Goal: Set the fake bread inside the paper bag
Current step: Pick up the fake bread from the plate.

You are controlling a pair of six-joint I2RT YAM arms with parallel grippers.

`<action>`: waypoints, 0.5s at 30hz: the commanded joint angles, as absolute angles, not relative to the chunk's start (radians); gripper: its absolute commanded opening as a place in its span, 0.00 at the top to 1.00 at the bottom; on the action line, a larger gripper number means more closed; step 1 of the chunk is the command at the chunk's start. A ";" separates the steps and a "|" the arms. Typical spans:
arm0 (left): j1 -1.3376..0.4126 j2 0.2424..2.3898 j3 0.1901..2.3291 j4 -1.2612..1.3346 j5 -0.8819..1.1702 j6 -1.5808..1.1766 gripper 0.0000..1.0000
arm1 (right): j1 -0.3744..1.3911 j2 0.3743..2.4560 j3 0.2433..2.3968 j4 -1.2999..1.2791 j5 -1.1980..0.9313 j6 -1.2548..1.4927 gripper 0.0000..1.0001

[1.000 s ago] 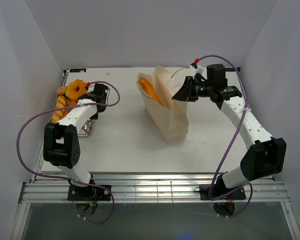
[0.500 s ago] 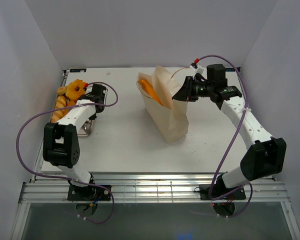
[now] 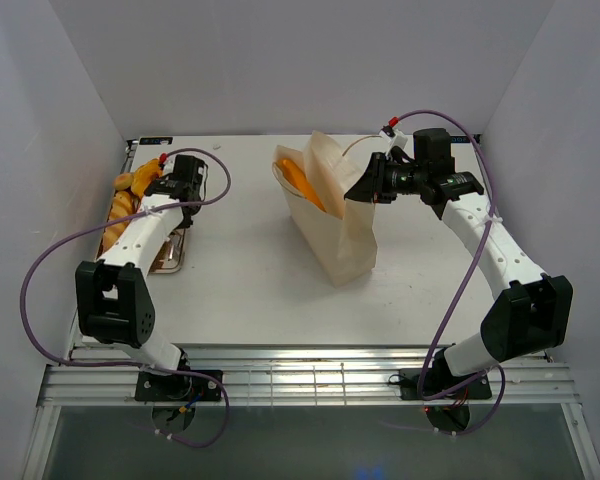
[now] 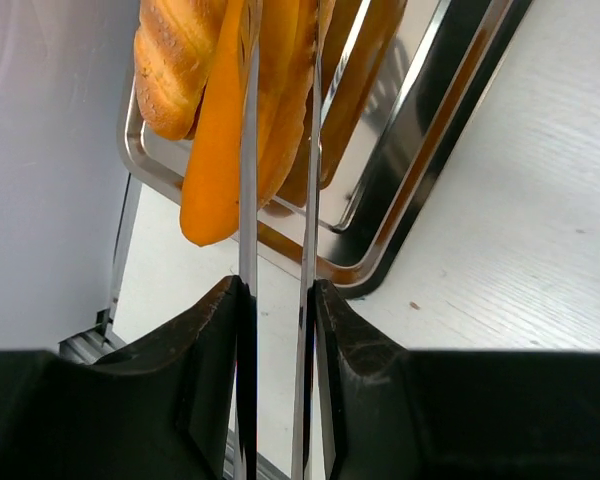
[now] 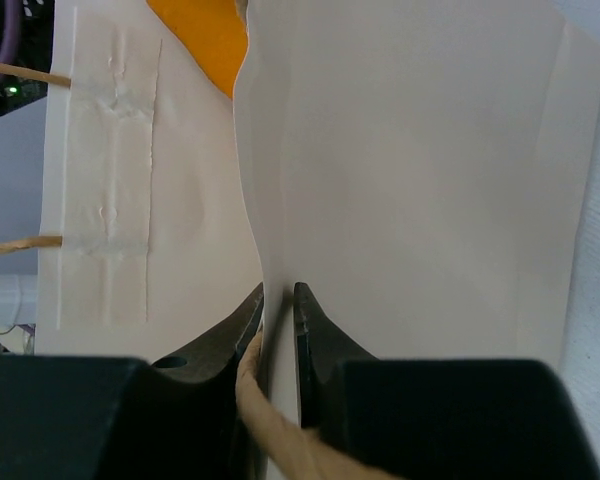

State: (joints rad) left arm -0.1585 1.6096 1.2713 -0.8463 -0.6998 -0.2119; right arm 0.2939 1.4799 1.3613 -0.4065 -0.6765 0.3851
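The fake bread [image 3: 125, 198] is a pile of glossy golden loaves on the silver tray [image 3: 170, 262] at the far left. My left gripper [image 3: 172, 185] is over that pile and shut on thin pale tongs [image 4: 248, 200]. In the left wrist view [image 4: 278, 295] the tong blades flank an orange loaf [image 4: 280, 100] beside a crusty one [image 4: 175, 60]. The tan paper bag [image 3: 335, 225] stands mid-table with one orange loaf [image 3: 300, 180] inside. My right gripper [image 3: 365, 185] is shut on the bag's wall [image 5: 420, 180], pinching the paper by a cord handle [image 5: 270, 420].
The tray's rim [image 4: 420, 180] runs diagonally under the tongs, close to the left wall. White walls close in the table on three sides. Purple cables loop from both arms.
My left gripper has risen a little over the bread pile, now covering the doughnut that showed before. The right arm and the bag have not moved.
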 commanded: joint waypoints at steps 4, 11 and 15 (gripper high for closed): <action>-0.172 1.430 1.433 -0.939 -0.576 -0.281 1.00 | 0.290 1.463 1.367 -0.387 -0.657 0.383 0.83; -0.175 1.309 1.626 -0.980 -0.288 -0.351 1.00 | 0.291 1.457 1.367 -0.396 -0.627 0.380 0.89; -0.176 1.272 1.822 -0.953 -0.061 -0.434 1.00 | 0.299 1.453 1.376 -0.405 -0.600 0.380 0.92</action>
State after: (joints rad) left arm -0.1715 1.3380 1.6855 -0.9947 -0.2970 -0.3553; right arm 0.2939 1.4799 1.3613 -0.4084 -0.6312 0.3855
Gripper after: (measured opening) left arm 0.414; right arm 0.086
